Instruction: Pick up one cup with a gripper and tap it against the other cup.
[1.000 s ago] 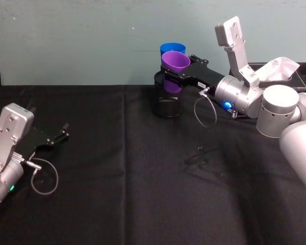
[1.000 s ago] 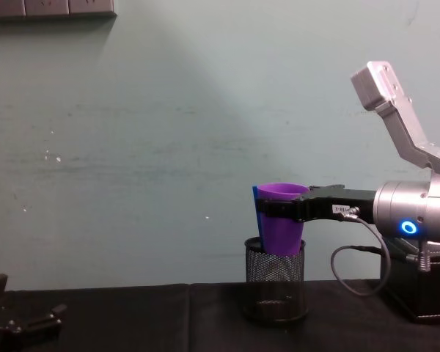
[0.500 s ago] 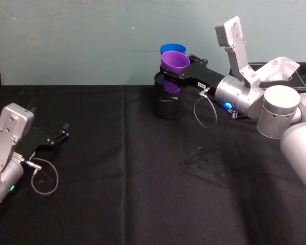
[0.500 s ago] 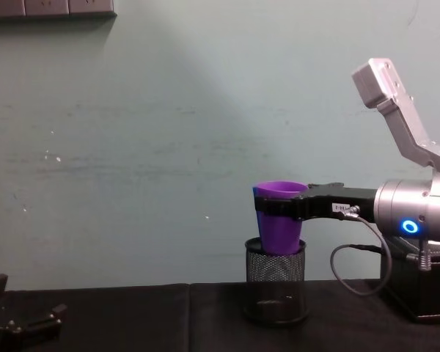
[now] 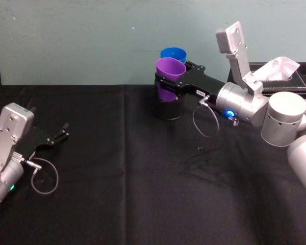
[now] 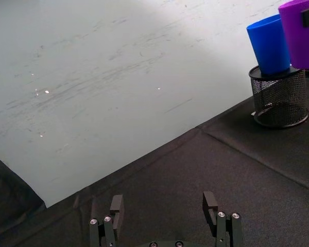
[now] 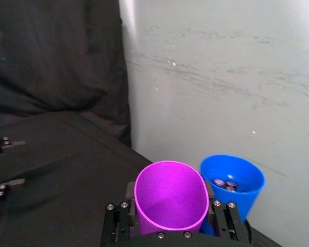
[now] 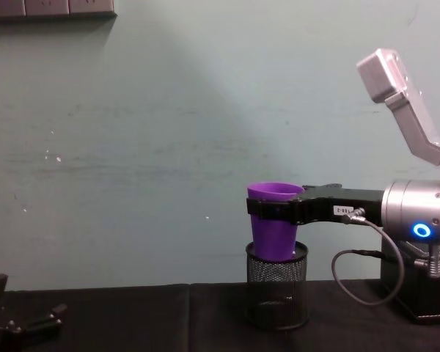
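Clasping the purple cup [image 5: 169,70] in its jaws, the right gripper [image 5: 172,81] hangs beside the blue cup [image 5: 174,53]

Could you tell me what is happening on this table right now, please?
The right gripper is shut on the purple cup and holds it upright just over the black mesh holder at the back of the table. The blue cup stands in that holder, right beside the purple one; whether they touch cannot be told. The left gripper is parked, open, low at the table's left side.
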Controlling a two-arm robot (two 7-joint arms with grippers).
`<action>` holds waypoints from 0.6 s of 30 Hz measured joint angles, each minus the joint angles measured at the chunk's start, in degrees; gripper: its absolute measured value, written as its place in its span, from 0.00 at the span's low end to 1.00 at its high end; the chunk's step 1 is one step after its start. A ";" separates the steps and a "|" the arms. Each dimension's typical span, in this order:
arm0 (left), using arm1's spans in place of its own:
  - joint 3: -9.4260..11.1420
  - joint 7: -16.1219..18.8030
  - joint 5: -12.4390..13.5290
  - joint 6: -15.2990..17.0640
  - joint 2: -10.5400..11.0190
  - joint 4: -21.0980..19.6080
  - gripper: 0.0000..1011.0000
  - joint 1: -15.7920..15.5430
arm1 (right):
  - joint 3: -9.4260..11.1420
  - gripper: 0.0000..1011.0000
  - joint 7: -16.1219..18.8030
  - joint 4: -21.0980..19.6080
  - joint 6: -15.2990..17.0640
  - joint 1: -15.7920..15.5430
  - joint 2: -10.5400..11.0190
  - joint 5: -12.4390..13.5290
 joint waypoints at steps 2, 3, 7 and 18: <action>0.00 0.00 0.00 0.00 0.00 0.00 0.99 0.00 | -0.20 0.73 -0.02 -2.35 0.63 -1.03 0.79 0.32; 0.00 0.00 0.00 0.00 0.00 0.00 0.99 0.00 | -0.23 0.73 -0.03 -3.12 0.86 -1.35 1.07 0.48; 0.01 0.00 0.00 0.00 0.00 0.00 0.99 0.00 | -0.42 0.73 -0.05 -7.09 2.05 -3.24 2.71 1.15; 0.00 0.00 0.00 0.00 0.00 0.00 0.99 0.00 | -0.96 0.73 -0.45 -19.19 4.74 -11.70 8.80 3.38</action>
